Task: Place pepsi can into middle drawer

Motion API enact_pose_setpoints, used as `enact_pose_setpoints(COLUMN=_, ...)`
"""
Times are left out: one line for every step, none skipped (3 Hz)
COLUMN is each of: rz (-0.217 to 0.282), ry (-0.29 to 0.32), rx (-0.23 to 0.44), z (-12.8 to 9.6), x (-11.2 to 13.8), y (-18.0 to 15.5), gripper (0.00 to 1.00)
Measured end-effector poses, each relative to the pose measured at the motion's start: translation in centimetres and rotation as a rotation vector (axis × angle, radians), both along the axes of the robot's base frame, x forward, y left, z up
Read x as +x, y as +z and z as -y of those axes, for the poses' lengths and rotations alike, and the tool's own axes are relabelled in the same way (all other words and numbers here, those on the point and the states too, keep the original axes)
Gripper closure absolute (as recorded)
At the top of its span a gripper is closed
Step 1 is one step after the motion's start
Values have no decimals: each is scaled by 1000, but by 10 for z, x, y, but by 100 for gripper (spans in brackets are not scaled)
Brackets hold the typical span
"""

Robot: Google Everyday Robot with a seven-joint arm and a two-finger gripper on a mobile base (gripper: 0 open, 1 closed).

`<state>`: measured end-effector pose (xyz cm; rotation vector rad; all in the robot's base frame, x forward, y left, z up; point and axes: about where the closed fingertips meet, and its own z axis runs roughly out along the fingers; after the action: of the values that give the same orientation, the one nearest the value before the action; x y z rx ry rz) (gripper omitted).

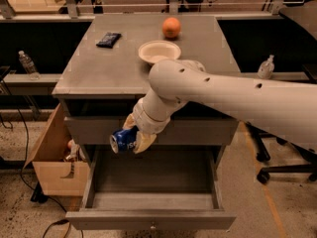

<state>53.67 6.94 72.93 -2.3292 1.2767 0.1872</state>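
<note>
My gripper (130, 137) is shut on the blue pepsi can (123, 141), which lies on its side with a silver end facing left. I hold it in front of the upper grey drawer front (198, 132), above the back left part of the open middle drawer (151, 188). The drawer is pulled out wide, its grey floor is bare, and a small knob (152, 226) shows at its front centre. My white arm (233, 95) reaches in from the right and hides part of the cabinet top.
On the cabinet top (104, 68) stand an orange (171, 27), a white bowl (159, 51) and a flat dark snack packet (108, 38). A cardboard box (54, 162) sits on the floor at the left. A water bottle (27, 65) stands on a left shelf. Chair legs (285, 170) are at the right.
</note>
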Motion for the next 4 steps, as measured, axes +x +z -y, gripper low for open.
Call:
enact_pose_setpoints(rz=0, ry=0, rx=0, z=0, x=0, y=0, gripper=100)
enact_pose_setpoints(rz=1, ry=27, rx=-27, z=3, x=-5, y=-18, gripper=100)
enact_pose_setpoints(rz=3, ry=17, rx=-27, z=12, x=-10, y=-42, gripper=100)
enact_pose_setpoints(rz=-2, ry=1, rx=6, z=23, x=-13, y=-79, gripper=100)
